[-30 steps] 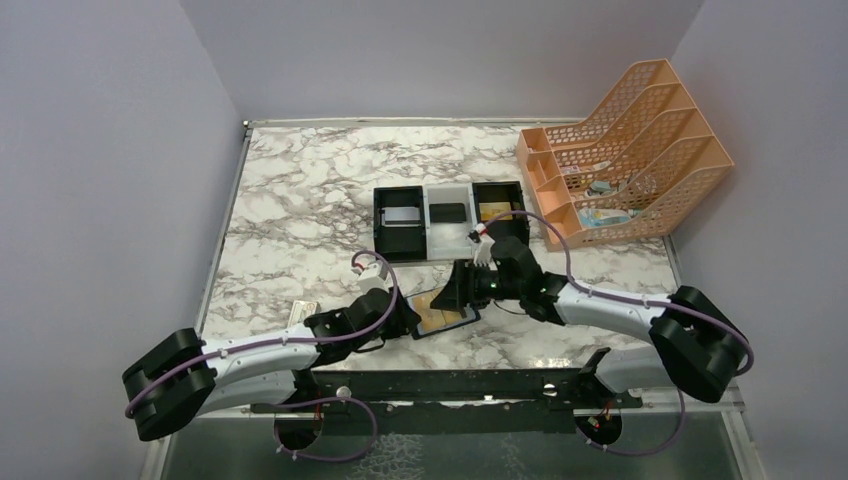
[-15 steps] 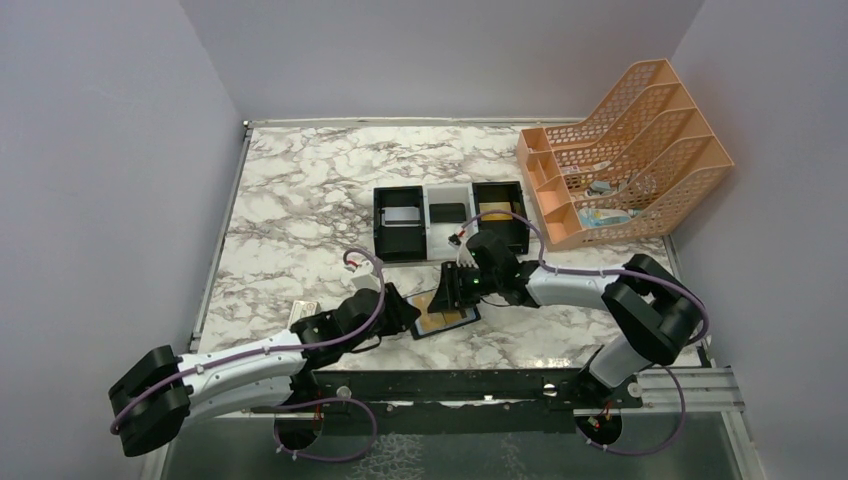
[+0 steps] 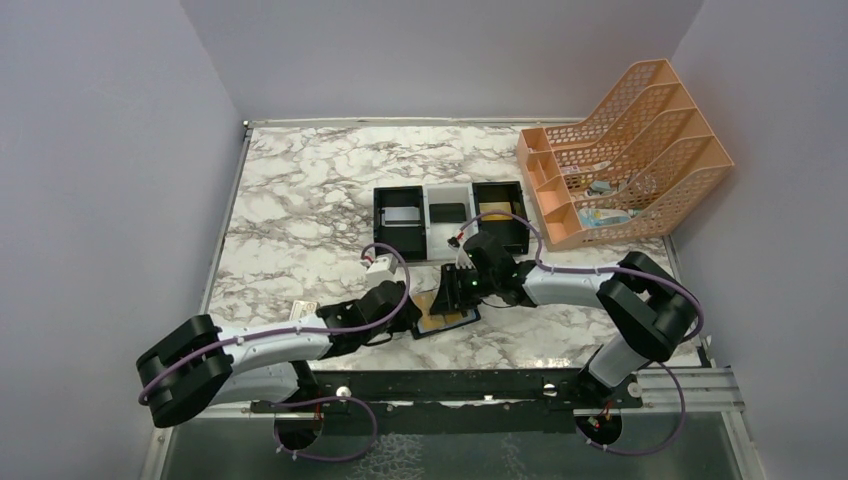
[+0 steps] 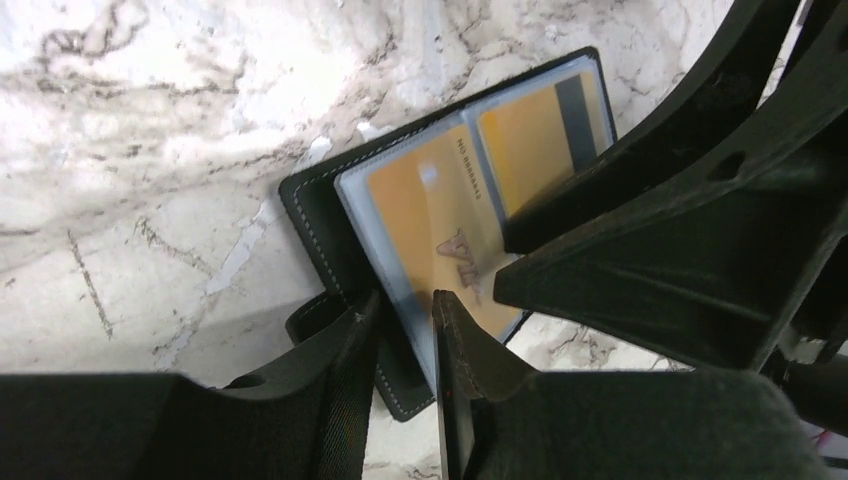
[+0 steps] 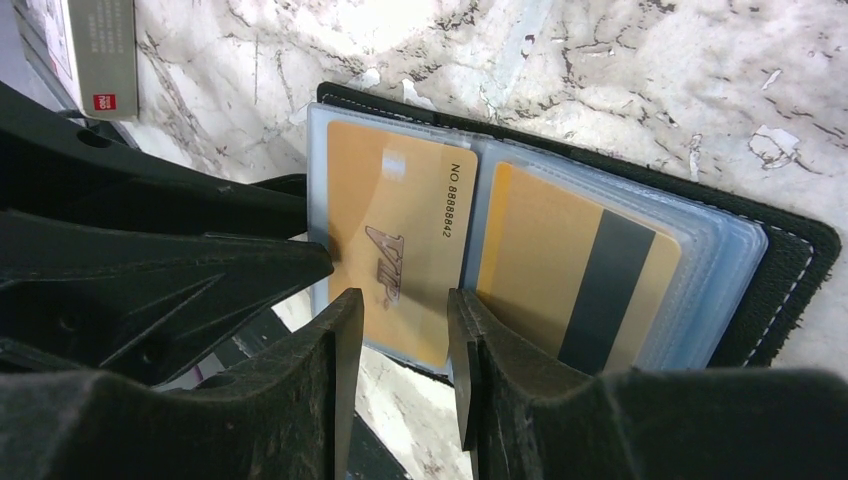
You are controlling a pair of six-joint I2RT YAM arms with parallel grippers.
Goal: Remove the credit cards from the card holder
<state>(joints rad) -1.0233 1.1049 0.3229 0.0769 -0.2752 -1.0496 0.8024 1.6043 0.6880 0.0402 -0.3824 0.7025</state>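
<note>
Where the card holder (image 5: 775, 265) lies open on the marble surface (image 5: 620, 70), its clear sleeves hold two gold credit cards (image 5: 400, 230); one reads "VIP" and "NO 8888842". A white box (image 5: 95, 50) with a red mark lies at nine o'clock. Left gripper (image 4: 405, 310) and right gripper (image 5: 403, 300) crowd the holder's edges, jaws narrowly parted; whether either pinches, I cannot tell.
</note>
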